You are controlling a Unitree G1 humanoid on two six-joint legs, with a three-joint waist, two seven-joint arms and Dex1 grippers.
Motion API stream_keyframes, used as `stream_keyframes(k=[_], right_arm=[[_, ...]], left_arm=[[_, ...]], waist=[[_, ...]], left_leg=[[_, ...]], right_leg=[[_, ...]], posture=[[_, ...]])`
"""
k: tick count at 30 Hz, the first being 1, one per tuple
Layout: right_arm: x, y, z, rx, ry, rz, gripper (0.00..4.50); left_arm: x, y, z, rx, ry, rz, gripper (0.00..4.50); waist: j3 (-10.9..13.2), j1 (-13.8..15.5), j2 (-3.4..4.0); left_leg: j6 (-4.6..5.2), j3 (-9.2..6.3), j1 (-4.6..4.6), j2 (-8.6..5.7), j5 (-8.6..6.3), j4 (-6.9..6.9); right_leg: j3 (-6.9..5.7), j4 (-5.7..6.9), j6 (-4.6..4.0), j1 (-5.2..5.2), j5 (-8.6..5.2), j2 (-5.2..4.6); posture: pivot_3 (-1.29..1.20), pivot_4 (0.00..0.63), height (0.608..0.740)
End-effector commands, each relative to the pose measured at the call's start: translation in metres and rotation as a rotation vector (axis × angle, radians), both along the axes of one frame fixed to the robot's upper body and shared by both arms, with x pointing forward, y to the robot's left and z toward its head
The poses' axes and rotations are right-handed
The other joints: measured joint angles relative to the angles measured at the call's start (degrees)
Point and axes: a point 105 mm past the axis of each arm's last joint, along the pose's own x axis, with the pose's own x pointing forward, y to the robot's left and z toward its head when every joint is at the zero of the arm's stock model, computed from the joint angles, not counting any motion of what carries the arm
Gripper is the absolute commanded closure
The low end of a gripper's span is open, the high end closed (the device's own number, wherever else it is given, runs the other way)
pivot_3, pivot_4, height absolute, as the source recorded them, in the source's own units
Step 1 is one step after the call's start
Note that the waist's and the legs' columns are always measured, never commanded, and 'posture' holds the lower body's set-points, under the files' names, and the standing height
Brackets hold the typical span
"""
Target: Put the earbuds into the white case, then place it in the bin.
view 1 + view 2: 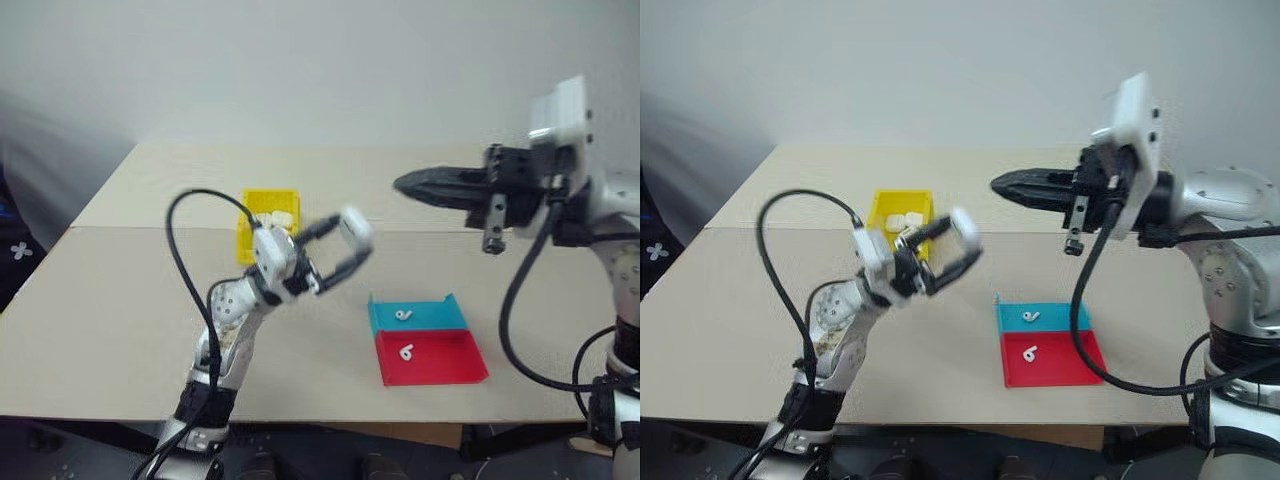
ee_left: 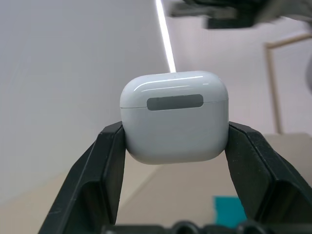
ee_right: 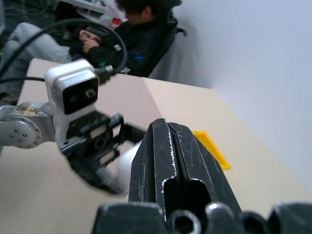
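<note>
The left gripper (image 2: 174,141) pinches the white case (image 2: 174,116) between its two black fingers (image 2: 105,165), one flat pad pressed to each side. The case is glossy, smooth plastic with rounded corners, its lid closed along a thin seam, and a grey oblong patch sits across that seam. It is held up in the air above the beige tabletop (image 1: 120,300).

The right gripper (image 1: 412,183) has its two scuffed black fingers (image 3: 157,161) pressed flat together with nothing between them. It hangs in the air a little higher than the case and near it, pointing toward it without touching.

Below and between the two grippers, on the table, lie two flat open trays side by side and touching: one teal tray (image 1: 425,316), one red tray (image 1: 440,362). Each carries one of the two earbuds (image 1: 403,315), small, white and comma-shaped.

Beyond the left gripper stands the bin (image 1: 888,204), bright yellow plastic, rectangular, with upright walls and a few pale pieces inside.

In the right wrist view a seated person (image 3: 131,44) in dark clothing sits past the table's far end.
</note>
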Motion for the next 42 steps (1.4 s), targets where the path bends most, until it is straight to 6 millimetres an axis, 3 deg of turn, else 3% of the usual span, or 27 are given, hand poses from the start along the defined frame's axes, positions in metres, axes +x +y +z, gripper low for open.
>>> stream_keyframes(k=[1,6,8,14,16,19,23,27,29,33,38,42], right_arm=[[0.003,-0.008,-0.004,0.052,0.002,-0.081,4.43],[0.011,-0.007,-0.015,0.189,0.098,-0.115,4.43],[0.017,-0.005,-0.024,0.181,0.139,-0.145,4.43],[0.026,-0.005,-0.045,0.112,0.226,-0.218,4.43],[0.027,-0.006,-0.051,0.088,0.239,-0.233,4.50],[0.026,-0.005,-0.055,0.070,0.242,-0.245,4.50],[0.027,-0.004,-0.060,0.045,0.248,-0.250,4.50],[0.026,-0.003,-0.061,0.032,0.242,-0.244,4.50],[0.025,-0.003,-0.062,0.008,0.241,-0.235,4.50],[0.014,-0.012,-0.072,-0.117,0.210,-0.199,4.50],[-0.006,-0.037,-0.089,-0.315,0.084,-0.143,4.50],[-0.020,-0.070,-0.102,-0.423,0.079,-0.132,4.50]], left_arm=[[0.040,0.020,0.026,-0.047,0.001,0.316,1.73],[0.104,0.051,0.015,-0.179,0.272,0.691,1.73],[0.118,0.057,0.002,-0.166,0.336,0.804,1.73],[0.134,0.057,-0.034,-0.014,0.419,0.965,1.73],[0.138,0.062,-0.046,0.021,0.483,0.993,1.00],[0.139,0.065,-0.049,0.006,0.520,1.007,0.06],[0.136,0.064,-0.045,0.021,0.474,1.000,0.02],[0.117,0.045,-0.028,-0.119,0.481,0.650,0.02],[0.099,0.040,-0.020,-0.165,0.456,0.459,0.02],[0.066,0.044,-0.025,-0.063,0.422,0.290,0.02],[0.026,0.072,-0.034,0.055,0.428,0.197,0.02],[-0.014,0.108,-0.043,0.168,0.456,0.146,0.02]], waist=[[0.0,0.1,0.01],[0.0,-0.1,0.00],[0.0,-0.2,-0.01],[0.0,-0.1,-0.02],[0.0,0.0,-0.02],[0.0,0.0,-0.02],[0.0,0.0,-0.02],[0.0,-0.1,-0.02],[0.0,-0.2,-0.01],[0.0,-0.3,-0.01],[0.0,-0.5,-0.01],[0.0,-0.7,-0.01]], left_leg=[[0.00,0.00,0.00,-0.03,0.00,0.01],[0.00,-0.02,0.03,-0.05,0.00,-0.01],[0.01,-0.03,0.00,-0.05,0.00,-0.03],[0.00,-0.01,-0.13,-0.09,-0.01,-0.13],[0.00,-0.01,-0.16,-0.10,-0.01,-0.13],[0.00,-0.02,-0.17,-0.12,-0.01,-0.13],[0.00,-0.02,-0.14,-0.12,-0.01,-0.15],[-0.01,0.00,-0.14,-0.11,-0.01,-0.17],[-0.01,0.00,-0.14,-0.11,-0.01,-0.19],[-0.01,0.00,-0.12,-0.11,-0.01,-0.19],[-0.01,0.00,-0.02,-0.11,-0.01,-0.16],[-0.02,0.01,0.06,-0.09,-0.01,-0.15]], right_leg=[[0.03,0.00,0.05,0.00,0.01,-0.01],[0.06,0.00,0.22,0.01,-0.05,0.00],[0.05,0.00,0.20,-0.02,-0.04,0.00],[0.03,-0.12,0.10,-0.10,0.02,-0.04],[0.02,-0.16,0.10,-0.11,0.02,-0.05],[0.00,-0.17,0.10,-0.11,0.02,-0.07],[0.00,-0.15,0.10,-0.10,0.02,-0.07],[0.02,-0.15,0.09,-0.11,0.02,-0.08],[0.02,-0.16,0.08,-0.11,0.03,-0.08],[0.03,-0.14,0.07,-0.11,0.02,-0.08],[0.04,-0.10,0.09,-0.02,0.00,-0.08],[0.04,-0.03,0.33,0.01,-0.15,-0.08]], posture=[[0.00,0.150,0.740],[0.00,0.150,0.740],[0.00,0.150,0.740],[0.00,0.150,0.740],[0.00,0.150,0.740],[0.00,0.150,0.740],[0.00,0.150,0.740],[0.00,0.150,0.740],[0.00,0.150,0.740],[0.00,0.150,0.740],[0.00,0.150,0.740],[0.00,0.150,0.740]])
